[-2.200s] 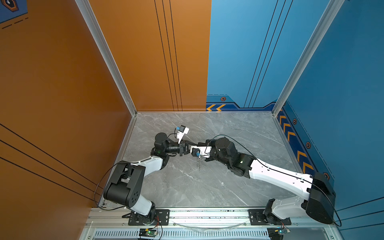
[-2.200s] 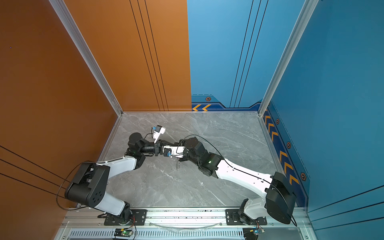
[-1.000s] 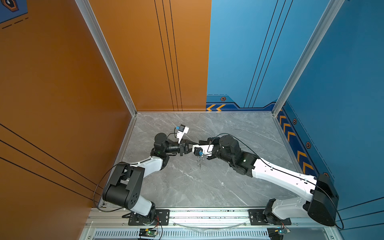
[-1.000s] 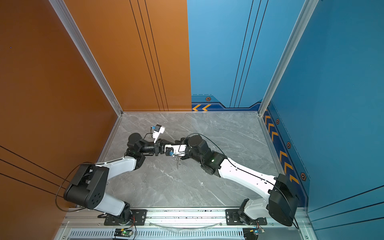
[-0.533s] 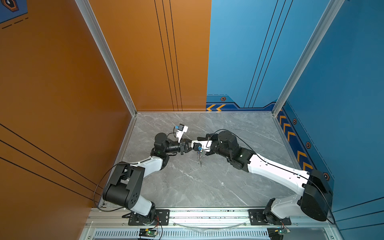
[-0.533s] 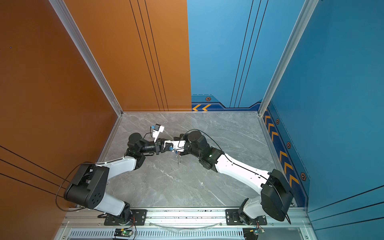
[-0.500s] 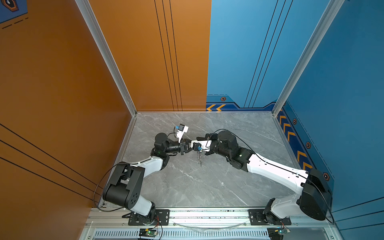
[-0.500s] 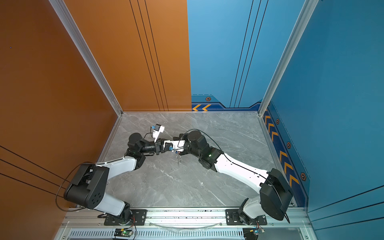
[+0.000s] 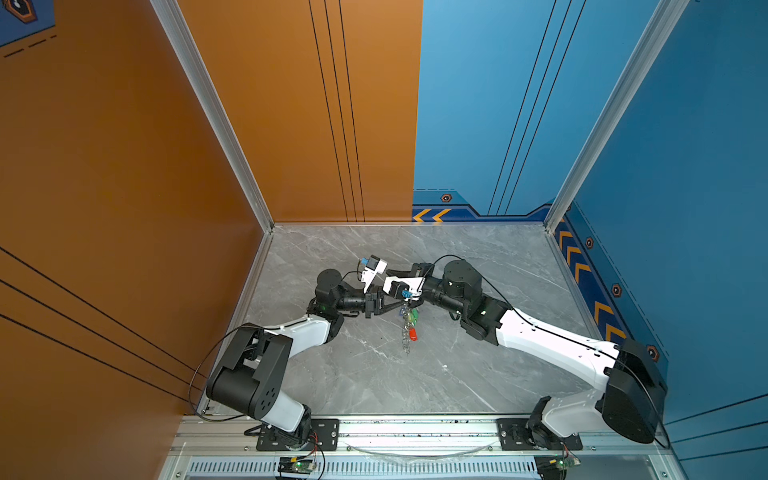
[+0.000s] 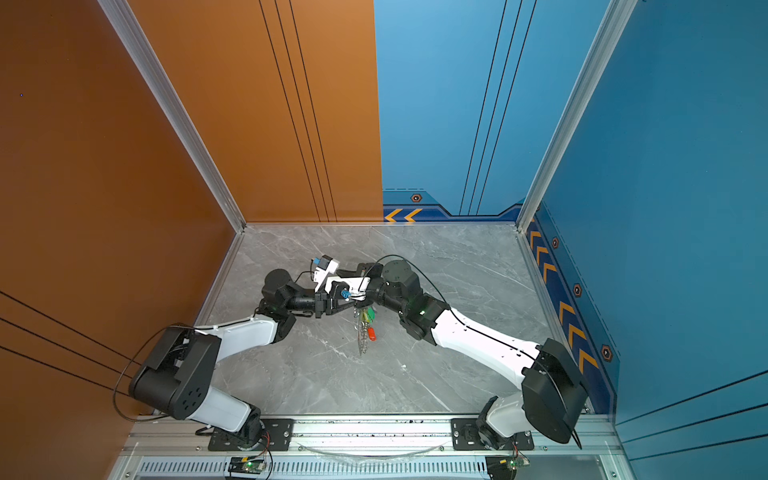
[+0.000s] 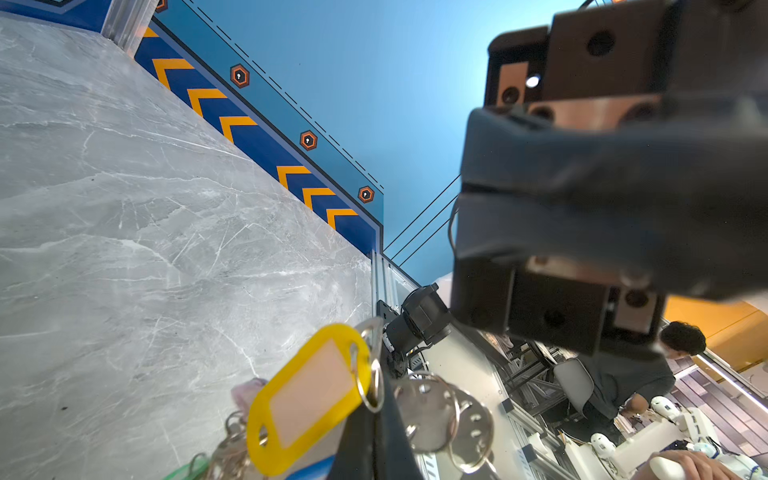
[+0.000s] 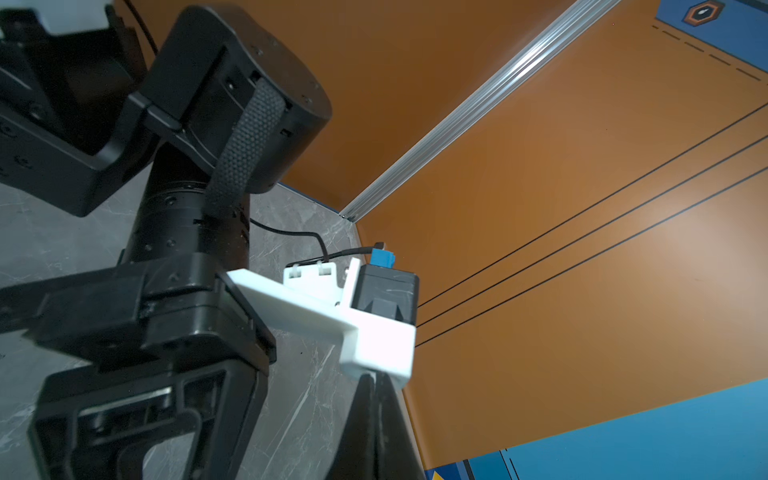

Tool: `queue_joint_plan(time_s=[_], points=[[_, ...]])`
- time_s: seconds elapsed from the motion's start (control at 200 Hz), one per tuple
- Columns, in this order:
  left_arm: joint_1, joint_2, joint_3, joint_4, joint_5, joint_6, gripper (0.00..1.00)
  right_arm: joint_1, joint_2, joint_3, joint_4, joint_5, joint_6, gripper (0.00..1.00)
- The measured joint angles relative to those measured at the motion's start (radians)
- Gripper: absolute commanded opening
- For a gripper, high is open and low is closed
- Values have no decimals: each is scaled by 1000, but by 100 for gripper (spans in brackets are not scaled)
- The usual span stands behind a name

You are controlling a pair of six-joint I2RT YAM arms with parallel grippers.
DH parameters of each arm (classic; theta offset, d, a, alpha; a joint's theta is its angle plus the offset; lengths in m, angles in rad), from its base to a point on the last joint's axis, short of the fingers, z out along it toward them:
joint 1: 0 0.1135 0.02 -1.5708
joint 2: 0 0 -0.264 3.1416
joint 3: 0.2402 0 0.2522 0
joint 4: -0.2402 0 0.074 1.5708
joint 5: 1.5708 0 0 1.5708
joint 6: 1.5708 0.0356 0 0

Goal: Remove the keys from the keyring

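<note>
1. left gripper (image 9: 395, 306) clamping keyring (image 9: 405, 322), right gripper (image 9: 416, 299) closed beside it, hold unclear
2. one keyring hanging above table (image 9: 457, 374), keys (image 9: 407, 345) dangling: yellow tag (image 11: 311, 399), green tag (image 9: 412, 318), red tag (image 9: 412, 333), pink tag (image 11: 245, 392), one each
3. yellow tag insert showing blank

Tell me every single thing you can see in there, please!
keyring: one, grey metal, hanging in the air above the table, between the two grippers
key tags: at least four, yellow, green, red and pink, hanging on the keyring
small rings: several, silver, along the keyring
table: one, grey marble look, under everything
walls: three, orange and blue, around the table
people: at least two, one in a dark top, another with only a hand showing, beyond the table, seen only in the left wrist view
arms: two, black and white, left and right
left gripper: one, black, shut on the keyring's top
right gripper: one, black, shut, right beside the left one; nothing shows between its fingers
</note>
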Motion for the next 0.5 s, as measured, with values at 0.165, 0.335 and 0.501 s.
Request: queue_joint_plan(time_s=[0.165,0.335,0.501], points=[[13,0,-3,-1,-1,4,0,-9,-108,-4,-48,73,143,15],[21,-5,-7,-3,-14,24,0,-59,-165,50,-243,79,412,24],[23,-19,-8,-4,-23,46,0,-159,-193,51,-373,-45,670,30]])
